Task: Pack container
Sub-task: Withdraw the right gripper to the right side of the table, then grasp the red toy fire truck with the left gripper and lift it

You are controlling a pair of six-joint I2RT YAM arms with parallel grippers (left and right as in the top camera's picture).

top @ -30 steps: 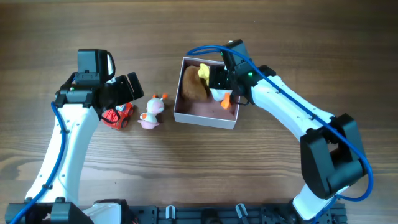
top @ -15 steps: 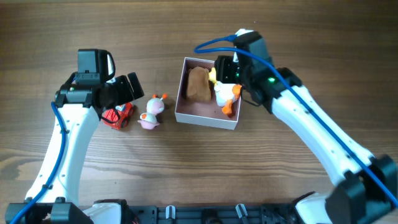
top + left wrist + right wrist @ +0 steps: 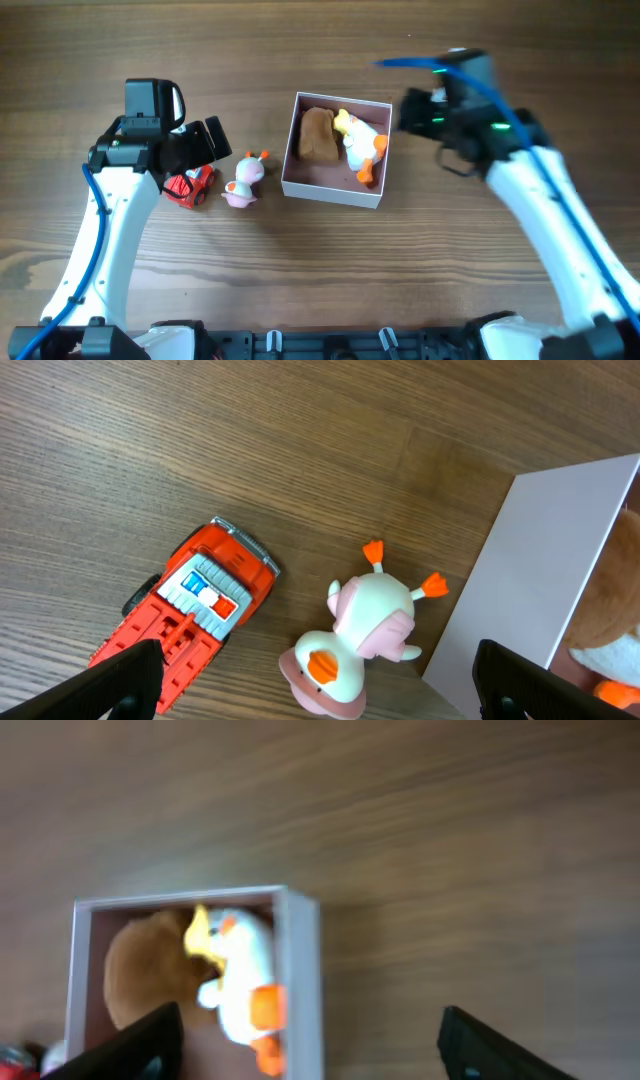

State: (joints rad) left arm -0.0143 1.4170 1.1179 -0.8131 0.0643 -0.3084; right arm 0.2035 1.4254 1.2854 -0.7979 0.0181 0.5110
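step: packing partly done; brown toy (image 3: 318, 135) and white duck (image 3: 362, 148) lie inside, red truck (image 3: 190, 605) and pink duck (image 3: 360, 635) are outside
container (image 3: 330, 190): mid-table, between the arms
left gripper (image 3: 205, 140): jaws spread, empty, over the truck, left of the container
right gripper (image 3: 415, 112): jaws spread, empty, just right of the container, apart from it
next: probably left descends on the truck or pink duck and grips

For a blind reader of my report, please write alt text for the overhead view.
A square white box with a pink inside holds a brown plush toy and a white toy duck with orange feet. On the wooden table to its left lie a pink toy duck and a red toy truck, near the left gripper; the right gripper is at its right.
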